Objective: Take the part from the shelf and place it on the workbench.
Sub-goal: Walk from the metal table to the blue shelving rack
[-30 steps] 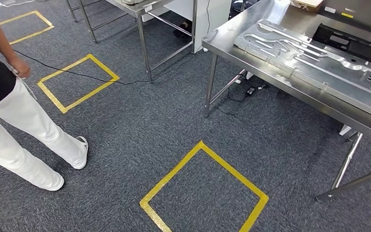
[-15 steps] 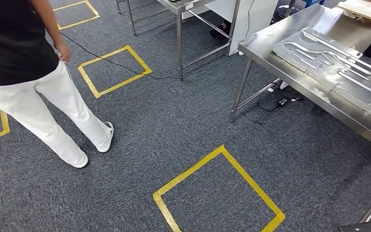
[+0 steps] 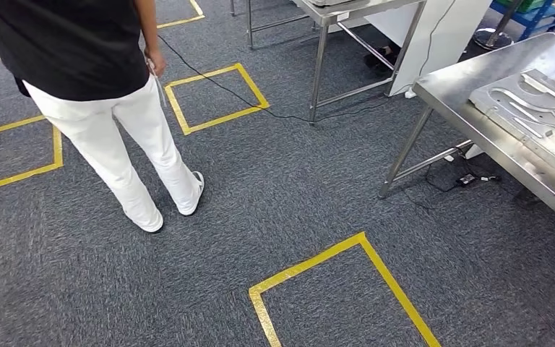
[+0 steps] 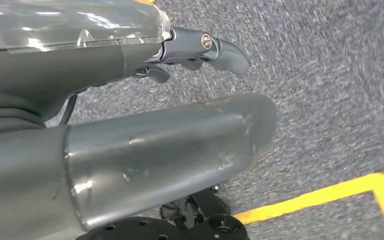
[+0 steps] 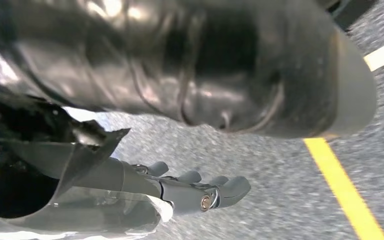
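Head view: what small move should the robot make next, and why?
Probably a small turn on the spot to look for the shelf, not a step forward. The left hand and right hand hang over the carpet holding nothing, so no part is taken yet, and a person stands close ahead.

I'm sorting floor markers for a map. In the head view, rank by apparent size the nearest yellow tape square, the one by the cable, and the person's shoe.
1. Nearest tape square, cut by the frame and closest, so nearness inflates it.
2. Tape square by the cable.
3. Person's shoe.
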You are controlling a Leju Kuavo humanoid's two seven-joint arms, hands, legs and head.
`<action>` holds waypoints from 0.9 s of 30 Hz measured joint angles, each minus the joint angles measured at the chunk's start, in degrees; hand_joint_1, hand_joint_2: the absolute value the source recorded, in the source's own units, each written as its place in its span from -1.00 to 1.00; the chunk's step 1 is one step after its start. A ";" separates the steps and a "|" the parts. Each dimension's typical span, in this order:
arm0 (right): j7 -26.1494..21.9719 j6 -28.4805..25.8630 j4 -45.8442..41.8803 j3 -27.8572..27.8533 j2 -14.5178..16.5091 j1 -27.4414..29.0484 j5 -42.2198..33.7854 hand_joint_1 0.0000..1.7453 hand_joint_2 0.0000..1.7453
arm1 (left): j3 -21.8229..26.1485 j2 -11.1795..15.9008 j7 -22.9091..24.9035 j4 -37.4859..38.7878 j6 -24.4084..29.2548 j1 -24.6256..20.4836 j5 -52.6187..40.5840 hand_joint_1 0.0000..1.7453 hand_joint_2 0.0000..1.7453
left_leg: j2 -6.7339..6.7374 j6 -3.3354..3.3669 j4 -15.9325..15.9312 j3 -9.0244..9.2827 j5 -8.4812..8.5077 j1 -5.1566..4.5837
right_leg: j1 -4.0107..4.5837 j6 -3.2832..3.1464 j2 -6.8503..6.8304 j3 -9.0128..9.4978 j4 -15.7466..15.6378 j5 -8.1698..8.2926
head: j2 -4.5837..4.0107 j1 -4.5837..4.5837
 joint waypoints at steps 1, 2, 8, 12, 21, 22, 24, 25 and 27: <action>-0.08 0.01 0.03 -0.04 0.00 -0.05 0.05 -1.00 -1.00 | 0.07 -0.14 0.01 -0.25 -0.04 -0.01 0.01 -1.00 -1.00 | -0.54 -0.36 0.09 -0.25 -0.03 0.03 | 0.10 -0.15 0.70 0.47 -1.33 0.23 | 0.00 0.01; -0.17 0.08 0.06 -0.07 0.00 -0.16 0.14 -1.00 -1.00 | 0.15 -0.24 0.03 -0.47 -0.10 0.01 0.02 -1.00 -1.00 | -1.10 -0.80 0.10 -0.45 0.02 0.09 | 0.25 -0.30 0.57 0.52 -1.51 0.10 | 0.00 0.00; -1.82 2.79 0.29 -1.42 0.00 -0.78 3.01 -1.00 -1.00 | 0.69 -0.78 0.84 -2.75 -1.84 0.35 0.70 -1.00 -1.00 | 4.15 -2.35 10.12 -5.54 -5.71 0.31 | 0.22 -2.31 -3.94 1.19 -3.05 0.83 | 0.00 -0.05; -2.34 3.45 0.63 -2.79 0.00 -1.37 4.02 -1.00 -1.00 | 0.82 -1.12 1.22 -4.40 -2.63 0.84 0.81 -1.00 -1.00 | 5.66 -2.92 13.83 -7.26 -5.66 0.64 | 0.42 -2.10 -7.24 1.39 -2.92 0.33 | 0.00 -0.05; -2.56 3.67 1.13 -3.63 0.00 -2.53 4.23 -1.00 -1.00 | 1.18 -1.70 1.30 -6.07 -2.78 1.34 0.83 -1.00 -1.00 | 7.06 -0.37 -0.27 -0.22 0.13 0.36 | 0.34 0.68 -7.98 1.90 -0.37 -2.74 | 0.00 -0.03; -2.57 3.67 1.22 -3.67 0.00 -2.52 4.23 -1.00 -1.00 | 1.21 -1.74 1.31 -6.19 -2.78 1.30 0.83 -1.00 -1.00 | 6.48 -0.03 -0.42 -0.14 0.31 0.43 | 0.18 0.85 -6.14 0.57 2.52 -4.52 | 0.00 -0.03; -2.57 3.67 1.49 -3.75 0.00 -2.48 4.23 -1.00 -1.00 | 1.27 -1.78 1.31 -6.36 -2.78 1.16 0.83 -1.00 -1.00 | 5.15 0.33 -0.43 -0.27 0.39 0.19 | 0.11 0.90 -4.00 -3.51 10.57 -8.20 | 0.00 -0.02; -2.56 3.67 1.62 -3.80 0.00 -2.47 4.23 -1.00 -1.00 | 1.32 -1.80 1.31 -6.37 -2.78 1.11 0.83 -1.00 -1.00 | 4.39 0.41 -0.42 -0.27 0.38 0.02 | 0.11 0.85 -3.80 -5.19 13.51 -8.84 | 0.00 -0.03; -2.56 3.67 1.80 -3.86 0.00 -2.48 4.23 -1.00 -1.00 | 1.47 -1.87 1.31 -6.38 -2.79 1.11 0.83 -1.00 -1.00 | 2.65 0.49 -0.40 -0.01 0.32 -0.27 | 0.22 0.43 -3.50 -5.73 12.99 -6.41 | 0.00 -0.02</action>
